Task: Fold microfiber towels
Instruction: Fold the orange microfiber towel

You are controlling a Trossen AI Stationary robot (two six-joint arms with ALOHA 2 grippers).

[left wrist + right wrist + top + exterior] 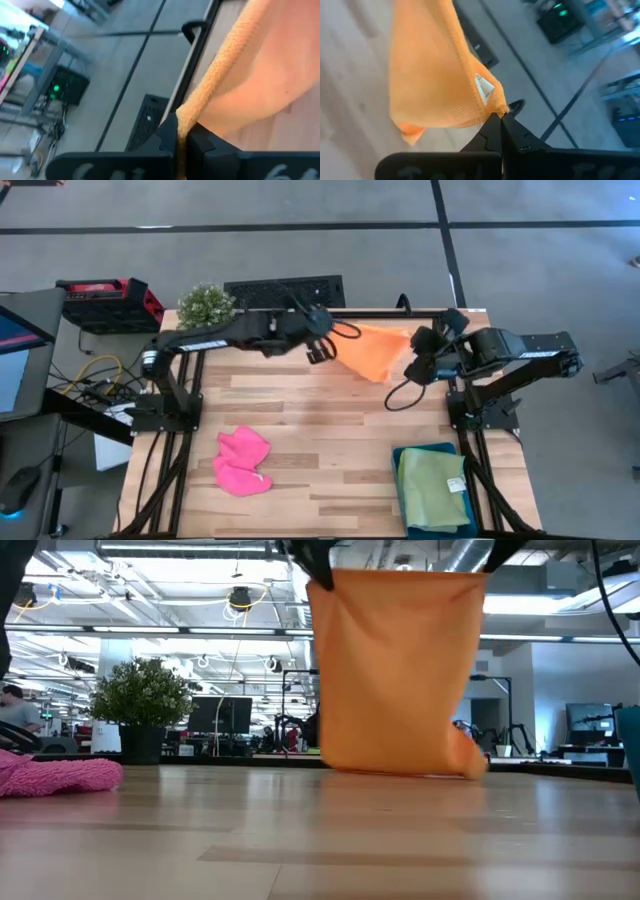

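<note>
The orange towel (372, 350) hangs spread between my two grippers over the table's far middle; in the low view it (400, 670) hangs as a sheet, its bottom edge (400, 768) touching the table. My left gripper (322, 348) is shut on its one top corner, my right gripper (420, 352) on the other. The hot pink towel (242, 461) lies crumpled at the near left. A light green towel (432, 488) lies folded on the teal tray (405, 455) at the near right. The yellow towel is out of view. My left gripper pinches the orange towel's top corner (184, 119) between its two fingers, at the hemmed edge; the edge (225, 60) runs away taut. My right gripper pinches the other top corner (499, 109) beside the white tag (484, 87); the towel hangs below, its lower edge on the table.
A potted plant (206, 304) stands at the table's far left corner. A dark grille (285, 290) lies on the floor beyond the far edge. Bare wood (320, 430) lies between the pink towel and the tray.
</note>
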